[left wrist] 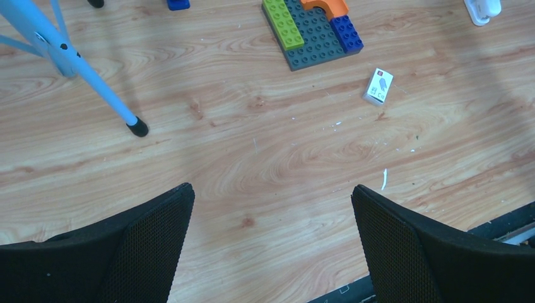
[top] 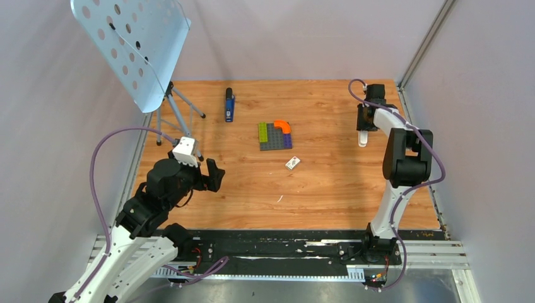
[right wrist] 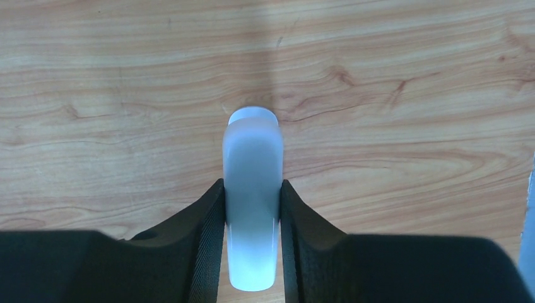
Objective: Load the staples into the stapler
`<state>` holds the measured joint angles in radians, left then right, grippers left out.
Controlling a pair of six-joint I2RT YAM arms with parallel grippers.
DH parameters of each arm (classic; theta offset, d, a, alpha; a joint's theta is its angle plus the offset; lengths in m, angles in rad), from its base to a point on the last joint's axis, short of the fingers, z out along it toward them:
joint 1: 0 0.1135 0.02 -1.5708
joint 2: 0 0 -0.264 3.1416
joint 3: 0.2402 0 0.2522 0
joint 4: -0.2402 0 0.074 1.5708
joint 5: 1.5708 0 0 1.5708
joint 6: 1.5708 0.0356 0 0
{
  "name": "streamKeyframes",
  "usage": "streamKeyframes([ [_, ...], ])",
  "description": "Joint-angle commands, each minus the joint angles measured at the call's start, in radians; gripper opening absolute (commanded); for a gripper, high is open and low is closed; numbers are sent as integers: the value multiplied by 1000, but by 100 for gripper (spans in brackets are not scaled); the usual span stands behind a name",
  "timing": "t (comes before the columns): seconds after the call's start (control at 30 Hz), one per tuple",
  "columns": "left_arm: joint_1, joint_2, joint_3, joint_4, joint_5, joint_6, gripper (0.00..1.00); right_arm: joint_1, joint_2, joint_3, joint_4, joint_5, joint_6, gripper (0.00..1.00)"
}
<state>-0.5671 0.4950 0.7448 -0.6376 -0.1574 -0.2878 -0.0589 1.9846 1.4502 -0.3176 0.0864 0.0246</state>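
The slim blue stapler point(top: 229, 105) with a black top end lies at the back of the table; its end shows at the top of the left wrist view point(left wrist: 178, 4). The small white staples box point(top: 292, 163) lies mid-table, also in the left wrist view point(left wrist: 378, 86). The grey staple strip is not in view. My left gripper point(top: 214, 175) is open and empty above bare wood point(left wrist: 271, 189), well short of the box. My right gripper point(top: 364, 129) is shut on the white rounded plastic bar point(right wrist: 252, 202) at the far right, holding it over the wood.
A multicoloured block plate point(top: 275, 134) lies between the stapler and the box, also in the left wrist view point(left wrist: 312, 31). A light blue perforated stand point(top: 132, 44) on a tripod point(left wrist: 82, 72) stands at the back left. A white scrap point(left wrist: 383, 179) lies near the front.
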Motion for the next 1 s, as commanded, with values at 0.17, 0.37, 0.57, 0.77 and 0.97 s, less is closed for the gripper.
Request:
streamKeyframes([
  [0.17, -6, -11, -11, -1, -12, -9, 96, 12, -173, -49, -71, 0, -14, 18],
  [0.37, -6, -4, -10, 17, 24, -33, 94, 78, -394, -210, -84, -69, 10, 14],
  [0.57, -5, 22, -5, 43, 100, -123, 91, 211, -655, -404, -68, -224, 43, 14],
  [0.77, -6, 41, -74, 168, 261, -274, 85, 466, -905, -581, 21, -308, 63, 13],
  [0.97, -7, 128, -147, 326, 376, -376, 79, 680, -1051, -688, 134, -349, 66, 10],
])
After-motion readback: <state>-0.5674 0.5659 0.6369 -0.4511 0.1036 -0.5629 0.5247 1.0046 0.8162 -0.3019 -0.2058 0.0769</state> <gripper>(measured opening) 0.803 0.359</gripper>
